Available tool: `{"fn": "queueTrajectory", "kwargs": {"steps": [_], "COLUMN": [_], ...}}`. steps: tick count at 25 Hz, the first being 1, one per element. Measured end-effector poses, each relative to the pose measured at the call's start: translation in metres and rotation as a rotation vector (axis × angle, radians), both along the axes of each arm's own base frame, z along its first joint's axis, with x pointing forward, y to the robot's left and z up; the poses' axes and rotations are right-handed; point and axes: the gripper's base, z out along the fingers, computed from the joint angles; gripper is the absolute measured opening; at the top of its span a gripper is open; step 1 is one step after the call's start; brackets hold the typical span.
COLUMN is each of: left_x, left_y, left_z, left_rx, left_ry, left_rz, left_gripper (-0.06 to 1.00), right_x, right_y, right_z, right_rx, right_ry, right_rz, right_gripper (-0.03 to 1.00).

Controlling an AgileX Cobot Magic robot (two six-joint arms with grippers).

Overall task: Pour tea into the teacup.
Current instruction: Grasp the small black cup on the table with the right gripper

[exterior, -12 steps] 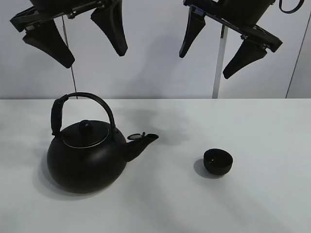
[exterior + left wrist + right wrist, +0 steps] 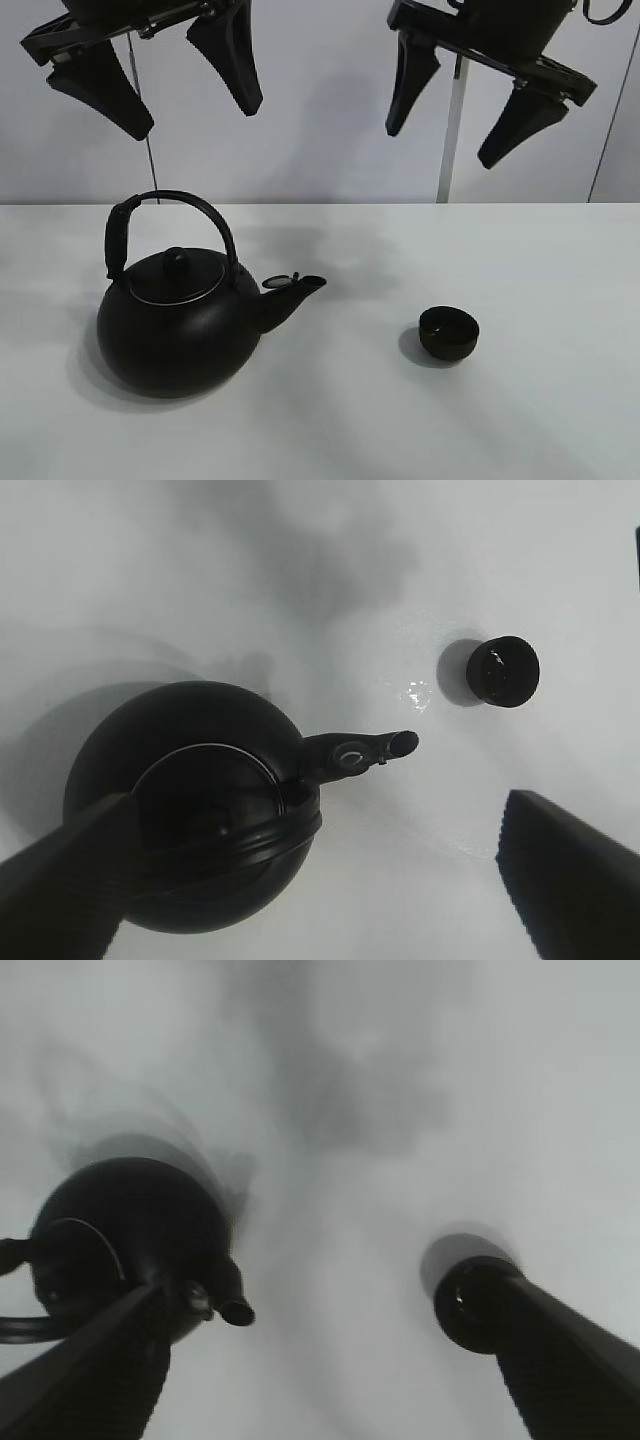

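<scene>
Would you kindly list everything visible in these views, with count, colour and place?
kettle: one, black, on the left part of the table, spout pointing toward the teacup.
teacup: one, black, on the table to the right of the kettle, apart from it.
table: one, white, bearing both.
pole: one, pale, upright behind the table.
left gripper: one, black, high above the kettle, fingers open, holding nothing.
right gripper: one, black, high above the teacup's side, fingers open, holding nothing.
</scene>
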Motion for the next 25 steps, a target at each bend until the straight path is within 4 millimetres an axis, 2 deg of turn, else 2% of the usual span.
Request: {"fn": "queueTrajectory", "kwargs": {"steps": [3, 6, 10, 13, 18, 25], "left_x": [0.0, 0.0, 0.0, 0.0, 0.0, 0.0], "left_y": [0.0, 0.0, 0.0, 0.0, 0.0, 0.0], "left_z": [0.0, 0.0, 0.0, 0.0, 0.0, 0.0], "left_rx": [0.0, 0.0, 0.0, 0.0, 0.0, -0.002], "left_ry": [0.0, 0.0, 0.0, 0.0, -0.001, -0.003], "left_rz": [0.0, 0.0, 0.0, 0.0, 0.0, 0.001], "left_gripper": [0.69, 0.69, 0.69, 0.69, 0.69, 0.69], "right_x": [-0.005, -0.014, -0.031, -0.038, -0.038, -0.032], "right_y": [-0.005, -0.001, 0.021, 0.031, 0.024, 0.024], "right_z": [-0.01, -0.032, -0.063, -0.078, -0.095, -0.123], "right_rx": [-0.128, -0.256, -0.32, -0.316, -0.354, -0.385], "right_ry": [0.021, 0.04, 0.019, -0.011, -0.008, 0.041], "right_rz": [0.054, 0.123, 0.217, 0.24, 0.245, 0.262], "right_gripper": [0.61, 0.61, 0.61, 0.61, 0.61, 0.61]}}
